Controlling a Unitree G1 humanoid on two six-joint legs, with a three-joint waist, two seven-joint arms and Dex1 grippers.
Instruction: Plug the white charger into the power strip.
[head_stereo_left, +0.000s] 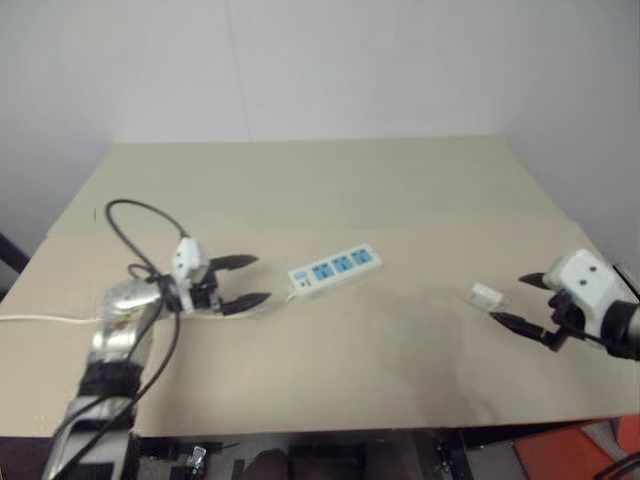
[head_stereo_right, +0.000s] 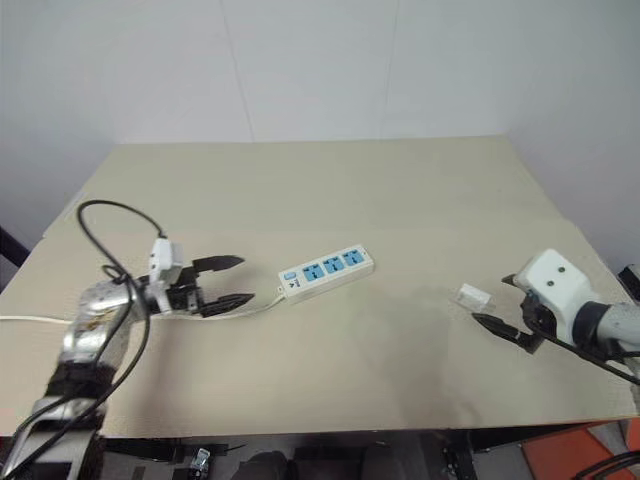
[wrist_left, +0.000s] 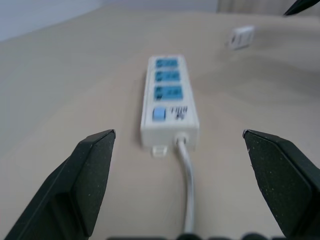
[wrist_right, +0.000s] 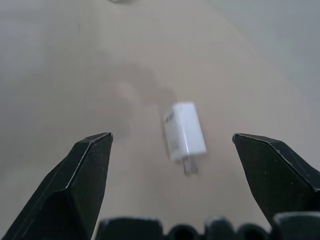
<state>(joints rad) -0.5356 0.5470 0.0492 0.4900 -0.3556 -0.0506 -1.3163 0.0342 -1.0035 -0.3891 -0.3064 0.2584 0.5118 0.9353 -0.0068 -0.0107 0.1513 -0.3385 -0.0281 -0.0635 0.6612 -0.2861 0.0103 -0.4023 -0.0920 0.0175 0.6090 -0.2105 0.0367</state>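
Observation:
The power strip (head_stereo_left: 336, 269) lies flat near the middle of the beige table, its three blue sockets facing up and its thin white cord (wrist_left: 187, 175) running toward my left gripper. My left gripper (head_stereo_left: 250, 281) is open, level, just left of the strip's cord end, fingers apart on either side of the cord. The white charger (head_stereo_left: 486, 296) lies on its side to the right, its metal prongs (wrist_right: 191, 166) pointing toward my right gripper. My right gripper (head_stereo_left: 522, 297) is open, tilted down, a short way right of the charger, not touching it.
The table (head_stereo_left: 300, 190) ends at a front edge (head_stereo_left: 350, 428) close below both arms and at a right edge (head_stereo_left: 560, 200) near the right gripper. A black cable (head_stereo_left: 130, 225) loops over the left arm. A white wall stands behind.

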